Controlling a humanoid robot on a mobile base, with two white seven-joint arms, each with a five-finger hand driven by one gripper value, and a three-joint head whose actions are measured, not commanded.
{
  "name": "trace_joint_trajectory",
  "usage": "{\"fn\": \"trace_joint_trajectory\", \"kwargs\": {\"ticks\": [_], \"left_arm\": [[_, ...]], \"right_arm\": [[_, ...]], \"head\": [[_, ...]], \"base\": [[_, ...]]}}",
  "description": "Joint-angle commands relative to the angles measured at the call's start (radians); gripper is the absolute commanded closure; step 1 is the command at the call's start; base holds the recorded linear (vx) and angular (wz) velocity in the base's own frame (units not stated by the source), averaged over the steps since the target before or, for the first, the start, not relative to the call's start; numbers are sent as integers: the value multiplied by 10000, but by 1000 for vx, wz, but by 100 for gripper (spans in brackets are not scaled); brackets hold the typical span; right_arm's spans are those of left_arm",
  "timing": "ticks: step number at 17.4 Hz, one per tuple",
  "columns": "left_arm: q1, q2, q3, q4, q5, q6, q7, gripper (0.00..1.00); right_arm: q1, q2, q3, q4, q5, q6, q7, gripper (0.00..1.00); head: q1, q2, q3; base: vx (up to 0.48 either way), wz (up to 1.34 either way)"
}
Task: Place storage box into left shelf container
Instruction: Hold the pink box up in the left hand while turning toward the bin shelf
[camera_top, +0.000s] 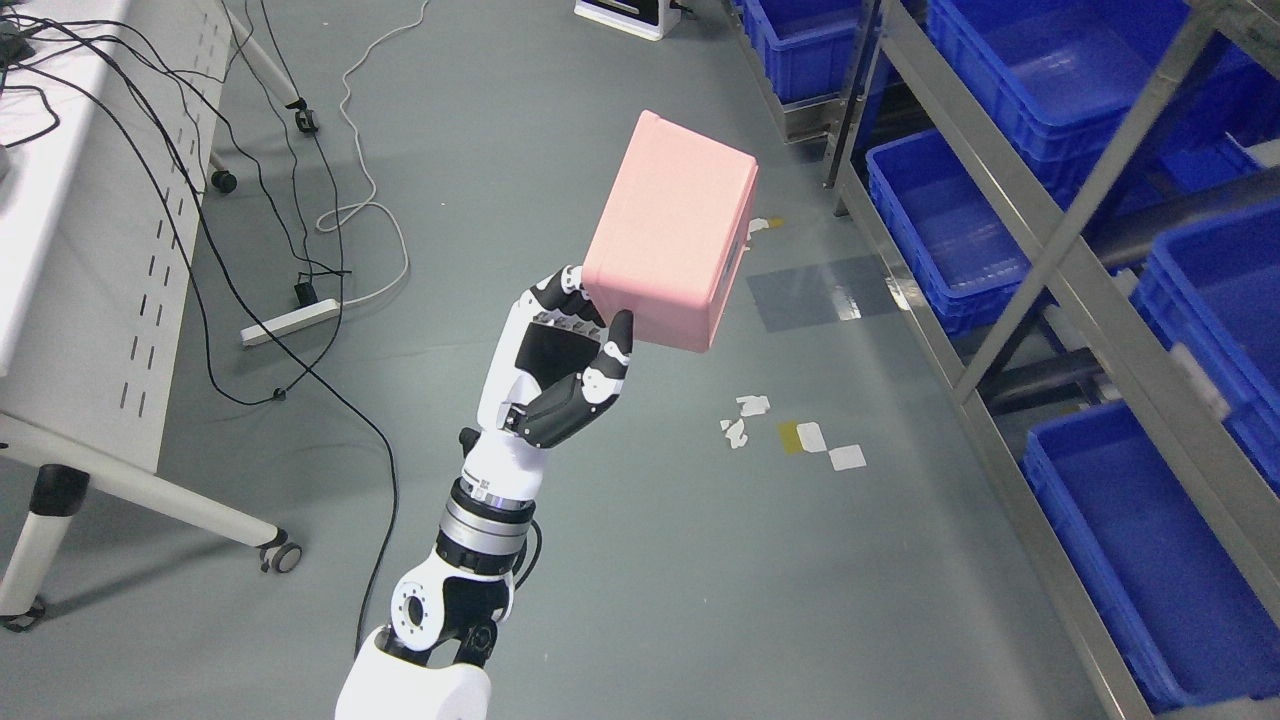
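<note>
Head view, looking down: the left hand (560, 350) is up in the middle of the picture, its arm rising from the bottom edge left of centre, white shell and black joints showing. It has the pink storage box (672, 232) in its grasp. The box sits above and to the right of the palm, tilted, its lower left corner tucked into the hand. The thumb (617, 352) presses against the near lower face of the box, and the other fingers (562, 290) wrap up behind the left edge. So the hand is closed around that one corner, with most of the box jutting free, up and to the right.

The box hangs over bare grey floor (620, 560), well short of the shelf. The metal shelf frame (1010, 330) runs along the right side, and blue shelf containers (1130, 560) sit in it on several levels; the nearest ones are off to the right of the box, not touching it.

On the floor below: scraps of tape (800, 440) to the right of the wrist. Far left, a white table (90, 250) on castors, black cables (250, 300) trailing down from it to a power strip (290, 323).
</note>
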Motion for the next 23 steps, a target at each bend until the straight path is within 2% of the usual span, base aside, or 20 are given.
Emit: {"fn": "trace_joint_trajectory", "kwargs": {"ticks": [1,15,23], "left_arm": [[418,174,235,-284,0,-11,-12,99],[1031,174,51,-131,16,35,-58,98],[1613,174,5,-85,-60,142,-212,99]], "right_arm": [[92,-175,-46,-175,15,-5,-1,0],[92,-175,-46,-175,15,-5,-1,0],[92,-175,-46,-175,15,-5,-1,0]], "head": [[0,0,0],[0,0,0],[0,0,0]], "base": [[365,245],[454,228],[546,144]]}}
